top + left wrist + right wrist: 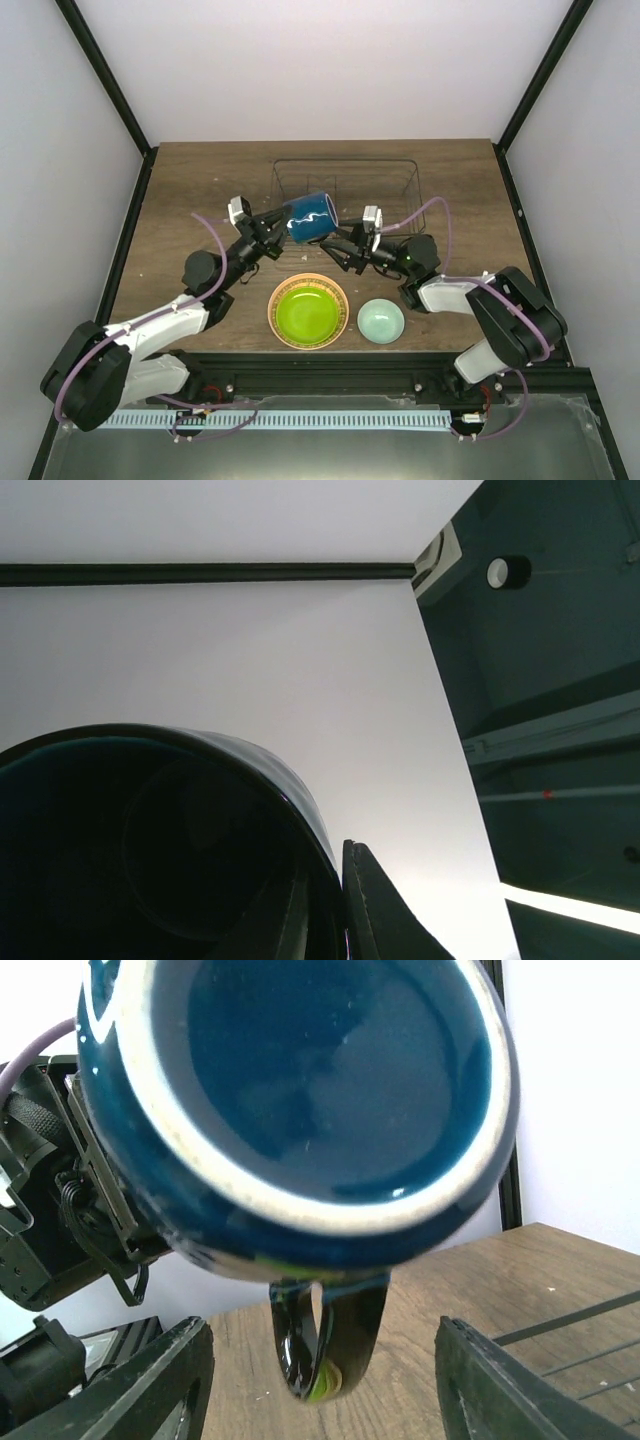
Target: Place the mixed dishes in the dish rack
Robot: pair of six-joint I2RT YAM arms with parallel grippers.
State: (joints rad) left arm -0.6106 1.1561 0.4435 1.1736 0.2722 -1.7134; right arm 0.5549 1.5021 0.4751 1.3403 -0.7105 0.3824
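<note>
My left gripper [284, 226] is shut on the rim of the dark blue mug [308, 217] and holds it on its side in the air, just in front of the wire dish rack [345, 185]. In the left wrist view the mug's wall [150, 840] sits pinched beside one finger [378, 910]. My right gripper [342, 250] is open and faces the mug's base [300, 1090]. The mug's handle [325, 1345] hangs down between its spread fingers [150, 1380] without touching them. A lime-green plate [307, 312] lies on an orange plate [275, 300]. A pale mint bowl [381, 321] sits to their right.
The rack stands at the back middle of the wooden table [200, 190], and its wires show at the lower right of the right wrist view [585, 1315]. Dark frame posts and white walls close in the table's sides.
</note>
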